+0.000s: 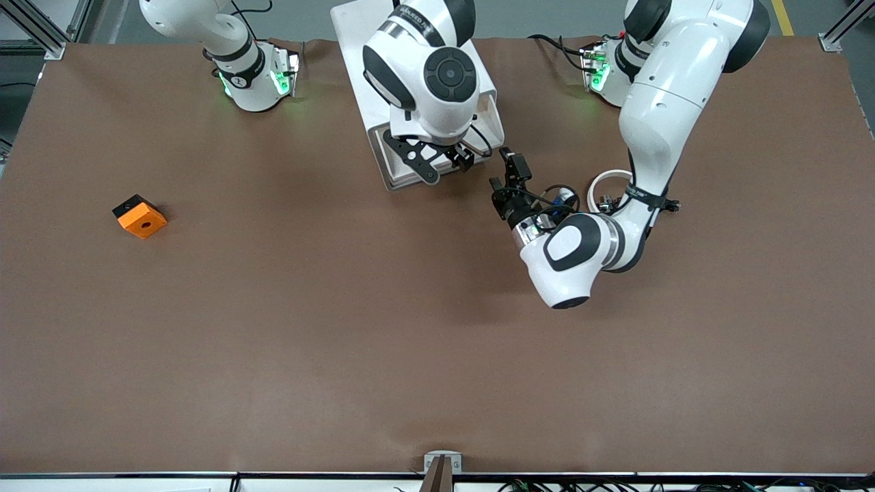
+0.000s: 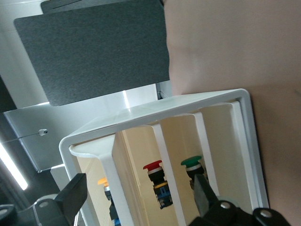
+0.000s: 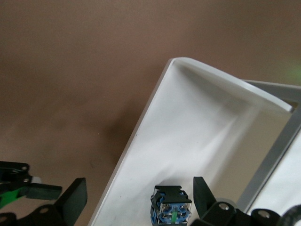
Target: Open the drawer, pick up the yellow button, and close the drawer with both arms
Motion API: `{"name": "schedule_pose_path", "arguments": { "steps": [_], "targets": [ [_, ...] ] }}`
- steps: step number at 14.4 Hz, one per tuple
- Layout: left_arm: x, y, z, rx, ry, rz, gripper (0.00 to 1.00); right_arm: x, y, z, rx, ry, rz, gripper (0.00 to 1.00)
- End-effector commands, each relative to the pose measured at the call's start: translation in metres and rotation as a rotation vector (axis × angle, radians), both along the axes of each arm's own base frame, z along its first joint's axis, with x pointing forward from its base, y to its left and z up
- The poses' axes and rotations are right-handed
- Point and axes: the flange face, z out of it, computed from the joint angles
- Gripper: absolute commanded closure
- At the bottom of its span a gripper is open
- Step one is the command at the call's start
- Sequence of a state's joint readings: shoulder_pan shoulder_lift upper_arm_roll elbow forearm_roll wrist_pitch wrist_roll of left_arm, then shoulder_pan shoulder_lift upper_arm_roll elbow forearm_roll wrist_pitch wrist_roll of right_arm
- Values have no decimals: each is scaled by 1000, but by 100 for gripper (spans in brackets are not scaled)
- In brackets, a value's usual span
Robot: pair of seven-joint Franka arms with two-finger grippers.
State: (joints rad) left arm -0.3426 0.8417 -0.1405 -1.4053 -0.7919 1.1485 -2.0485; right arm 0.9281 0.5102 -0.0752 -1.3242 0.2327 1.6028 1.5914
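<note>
Brown worktop (image 1: 342, 328) filled my screen, and I took the white cabinet (image 1: 355, 82) between the two arm bases as my mark. Toward the right arm's end, well apart from the cabinet and nearer the front camera than it, an orange block (image 1: 140, 216) with a black hole lay alone.

The right arm reached in over the cabinet, and the right gripper (image 3: 138, 193) hung over a shallow white drawer (image 3: 188, 122) at the cabinet's front, its jaws apart and holding nothing. On that drawer's floor, between the two fingers, lay a small part with a blue base (image 3: 171, 207). I could not tell whether it was the button.

The left gripper (image 2: 138, 190) hovered over the worktop just beside the cabinet, aimed at the cream slats of its front, jaws apart and empty. Through its camera I saw the button (image 2: 103, 183), orange-yellow cap up, standing inside the cabinet in one compartment. A red-capped one (image 2: 154, 172) and a green-capped one (image 2: 192, 165) stood in the compartments beside it.

Toward the left arm's end from the cabinet, a white curved strip (image 1: 610, 179) with small black parts lay beside the left forearm.
</note>
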Motion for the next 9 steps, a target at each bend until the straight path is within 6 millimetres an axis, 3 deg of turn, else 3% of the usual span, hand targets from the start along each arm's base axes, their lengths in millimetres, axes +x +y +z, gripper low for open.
{"name": "schedule_pose_path", "arguments": {
  "steps": [1, 2, 5, 6, 7, 9],
  "targets": [
    [-10, -9, 10, 8, 29, -2, 0, 4, 3, 4, 25, 20, 16, 0],
    [-15, -15, 12, 11, 37, -10, 0, 7, 1, 4, 27, 20, 19, 0],
    [-29, -30, 18, 18, 69, -42, 26, 11, -3, 5, 33, 20, 25, 0],
    [-32, -33, 19, 11, 73, -49, 37, 13, -4, 7, 35, 18, 22, 0],
    [-34, -36, 20, 6, 74, -55, 57, 14, -4, 9, 38, 14, 20, 0],
    [-34, -37, 20, 3, 74, -56, 85, 13, -3, 9, 38, 15, 21, 0]
  ]
}}
